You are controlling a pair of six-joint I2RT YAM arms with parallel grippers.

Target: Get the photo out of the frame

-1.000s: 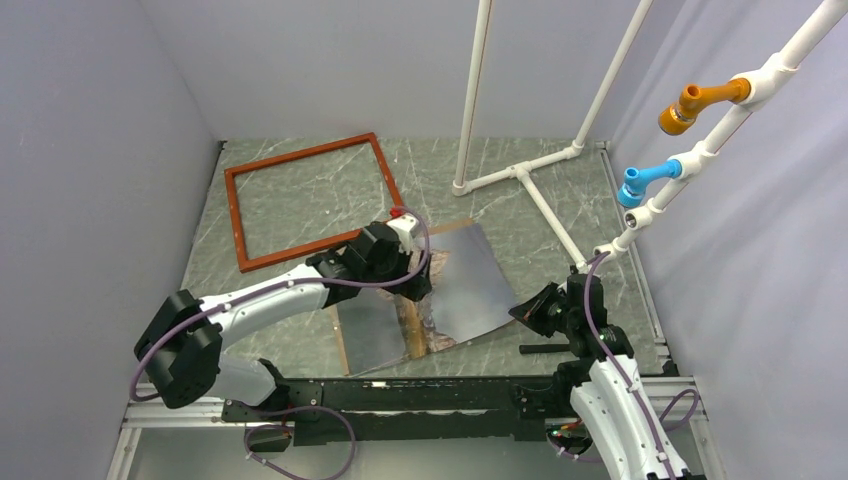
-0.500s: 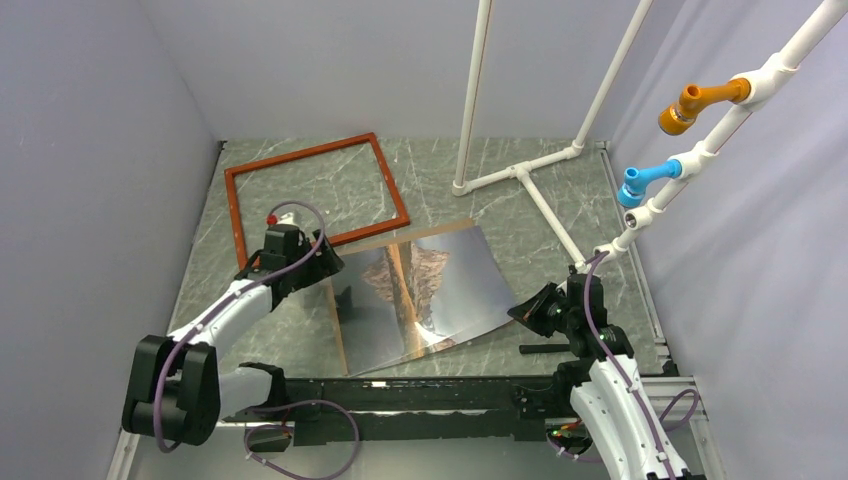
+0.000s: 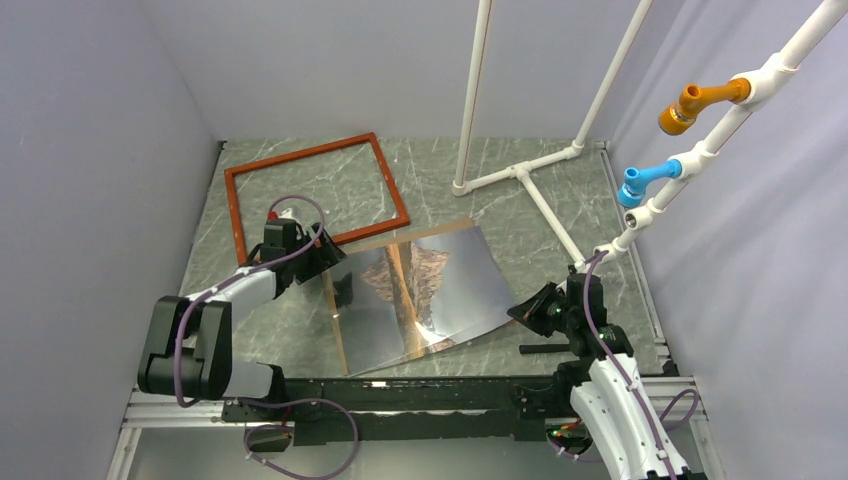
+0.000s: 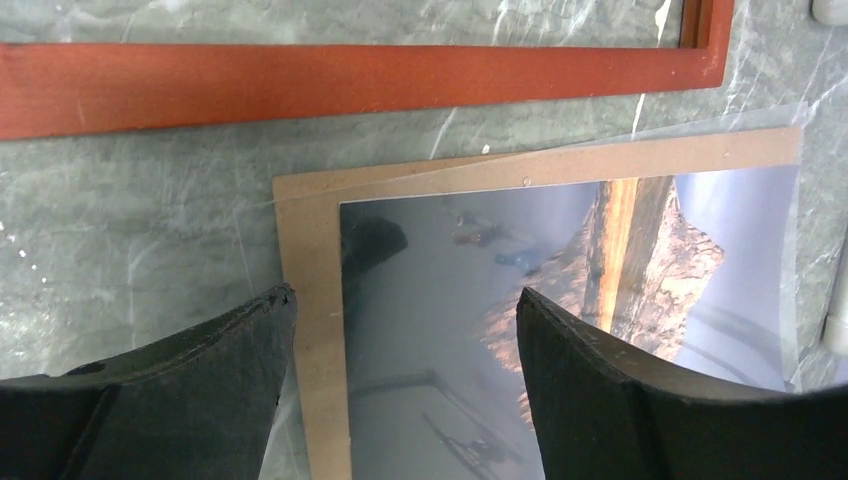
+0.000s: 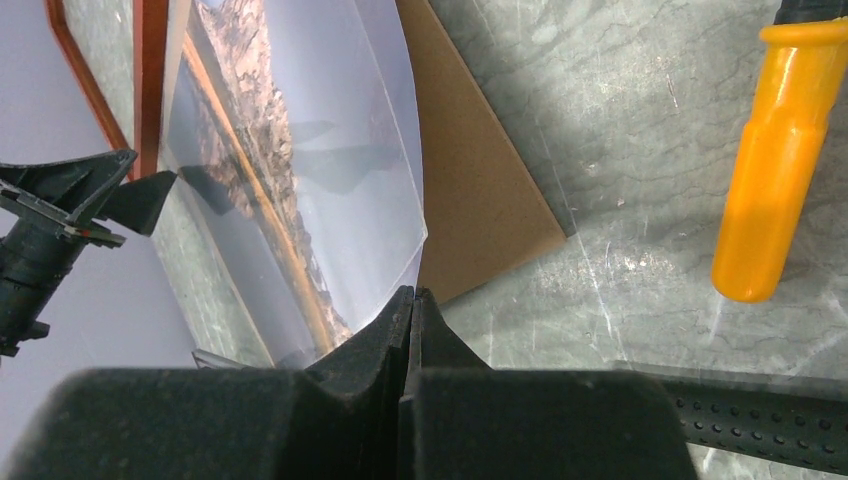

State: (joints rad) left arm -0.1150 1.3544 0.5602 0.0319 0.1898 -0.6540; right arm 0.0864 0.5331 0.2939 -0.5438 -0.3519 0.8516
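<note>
The frame (image 3: 300,155) lies empty at the back left of the table, its red-brown rail also in the left wrist view (image 4: 350,80). The photo (image 3: 455,285) rests partly on a brown board (image 3: 430,233) mid-table, its right side curled up off the board. My right gripper (image 3: 520,310) is shut on the photo's near right corner (image 5: 320,150); its jaws (image 5: 412,295) meet on the sheet. My left gripper (image 3: 335,270) hangs open above the photo's left edge (image 4: 480,260) and the board's strip (image 4: 315,260), holding nothing (image 4: 405,295).
A white pipe stand (image 3: 520,175) stands at the back right, with orange (image 3: 690,103) and blue (image 3: 645,180) fittings on a slanted pipe. An orange tool handle (image 5: 775,170) lies on the marble right of the board. Grey walls close in both sides.
My left arm has drawn back from over the photo's middle to its left edge, uncovering the picture, and its jaws have narrowed a little. The right gripper and the lifted corner have not moved.
</note>
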